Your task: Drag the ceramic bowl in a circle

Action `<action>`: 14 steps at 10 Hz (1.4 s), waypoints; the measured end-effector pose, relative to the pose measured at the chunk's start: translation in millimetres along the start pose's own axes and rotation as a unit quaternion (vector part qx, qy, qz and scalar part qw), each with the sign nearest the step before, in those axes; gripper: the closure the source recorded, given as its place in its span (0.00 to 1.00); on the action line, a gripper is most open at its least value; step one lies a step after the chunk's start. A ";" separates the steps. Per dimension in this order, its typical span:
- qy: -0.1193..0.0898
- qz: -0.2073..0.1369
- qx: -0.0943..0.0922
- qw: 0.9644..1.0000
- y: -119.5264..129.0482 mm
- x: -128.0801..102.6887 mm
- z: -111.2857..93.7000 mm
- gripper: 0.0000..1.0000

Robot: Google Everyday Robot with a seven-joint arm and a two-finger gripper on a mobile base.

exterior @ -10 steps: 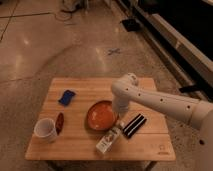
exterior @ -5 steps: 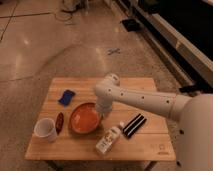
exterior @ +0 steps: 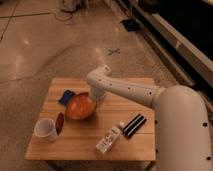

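Dragged nearer mug (exterior: 46, 130), glossy orange-red ceramic bowl (exterior: 78, 106), claw (exterior: 96, 98) at rim

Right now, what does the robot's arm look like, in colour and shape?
The arm is white and smooth: rounded, tube-like segments, a bulging joint, small dark dots along the shell. No loose cables show. The gripper, also pale, is at the rim of the ceramic bowl.

On the wooden table (exterior: 70, 147) stands a white cup (exterior: 46, 129), a dark red thing (exterior: 59, 122) just beside it. A white bottle (exterior: 109, 140) lies by a black striped box (exterior: 134, 125) (blue cloth (exterior: 66, 96) farther back).
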 end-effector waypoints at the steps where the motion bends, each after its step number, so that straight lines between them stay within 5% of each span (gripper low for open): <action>1: 0.012 0.020 -0.004 1.000 7.5 22.5 -0.8 1.00; 3: 0.023 0.048 -0.017 0.998 31.9 49.1 -2.0 1.00; 5: 0.036 0.083 -0.039 0.995 81.6 75.2 -6.7 1.00; 9: 0.047 0.125 -0.067 0.989 160.6 90.9 -20.3 1.00; 11: 0.036 0.112 -0.086 0.989 195.6 67.2 -21.2 1.00; 14: 0.004 0.052 -0.102 0.993 215.4 3.9 -21.1 1.00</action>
